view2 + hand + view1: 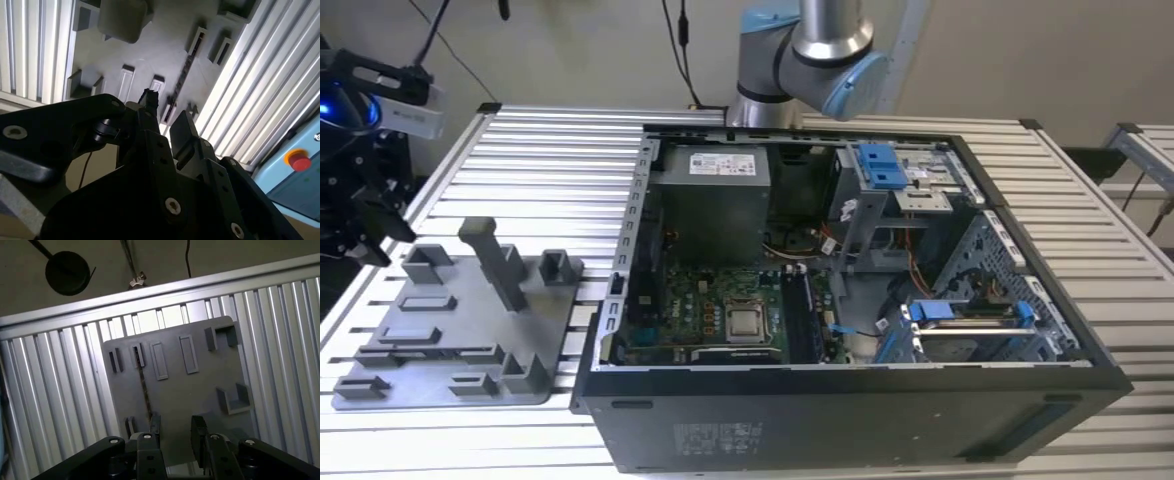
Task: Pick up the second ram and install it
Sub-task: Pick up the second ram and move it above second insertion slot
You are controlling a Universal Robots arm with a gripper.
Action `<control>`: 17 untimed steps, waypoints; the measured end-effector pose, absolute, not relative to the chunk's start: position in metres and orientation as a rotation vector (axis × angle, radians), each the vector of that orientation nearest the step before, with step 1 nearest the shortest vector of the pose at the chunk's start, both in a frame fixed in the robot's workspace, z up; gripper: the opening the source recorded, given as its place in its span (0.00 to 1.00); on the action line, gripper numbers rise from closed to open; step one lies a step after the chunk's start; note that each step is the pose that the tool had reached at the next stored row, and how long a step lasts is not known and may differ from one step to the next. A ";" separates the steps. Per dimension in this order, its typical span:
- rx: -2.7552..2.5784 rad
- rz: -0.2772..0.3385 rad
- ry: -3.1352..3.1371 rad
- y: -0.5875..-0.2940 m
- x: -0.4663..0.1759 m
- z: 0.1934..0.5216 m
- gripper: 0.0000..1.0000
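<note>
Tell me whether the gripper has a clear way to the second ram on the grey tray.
Likely yes. The gripper hangs over the grey tray with jaws apart, and nothing lies between it and the second ram, which stands on edge in its slots, slightly aside of the jaws.

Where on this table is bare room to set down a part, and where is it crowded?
Bare table slats lie between the grey tray and the far edge, and at the exterior view's right of the computer case. Crowded: the tray's blocks, the case's inside.
</note>
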State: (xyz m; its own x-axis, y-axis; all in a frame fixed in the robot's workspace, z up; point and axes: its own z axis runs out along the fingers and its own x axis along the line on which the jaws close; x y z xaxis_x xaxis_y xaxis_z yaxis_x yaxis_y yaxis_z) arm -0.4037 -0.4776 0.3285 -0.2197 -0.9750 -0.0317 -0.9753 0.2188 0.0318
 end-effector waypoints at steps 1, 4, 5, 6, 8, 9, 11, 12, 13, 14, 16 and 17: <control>-1.959 0.070 2.449 -0.478 -0.404 0.328 0.38; -1.961 0.070 2.447 -0.478 -0.404 0.325 0.38; -1.963 0.070 2.446 -0.478 -0.404 0.324 0.38; -1.964 0.070 2.445 -0.478 -0.404 0.323 0.38; -1.968 0.070 2.441 -0.478 -0.404 0.321 0.38; -1.970 0.070 2.440 -0.478 -0.404 0.320 0.38; -1.975 0.070 2.437 -0.478 -0.404 0.319 0.38; -1.976 0.070 2.435 -0.478 -0.404 0.318 0.38; -1.978 0.070 2.434 -0.478 -0.404 0.317 0.38; -1.980 0.070 2.432 -0.478 -0.404 0.316 0.38; -1.984 0.070 2.429 -0.478 -0.404 0.314 0.38; -1.986 0.070 2.427 -0.478 -0.404 0.313 0.38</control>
State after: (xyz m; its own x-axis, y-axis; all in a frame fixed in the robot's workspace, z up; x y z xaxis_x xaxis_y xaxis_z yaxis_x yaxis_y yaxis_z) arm -0.4037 -0.4776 0.3132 -0.1982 -0.9796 -0.0317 -0.9798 0.1973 0.0317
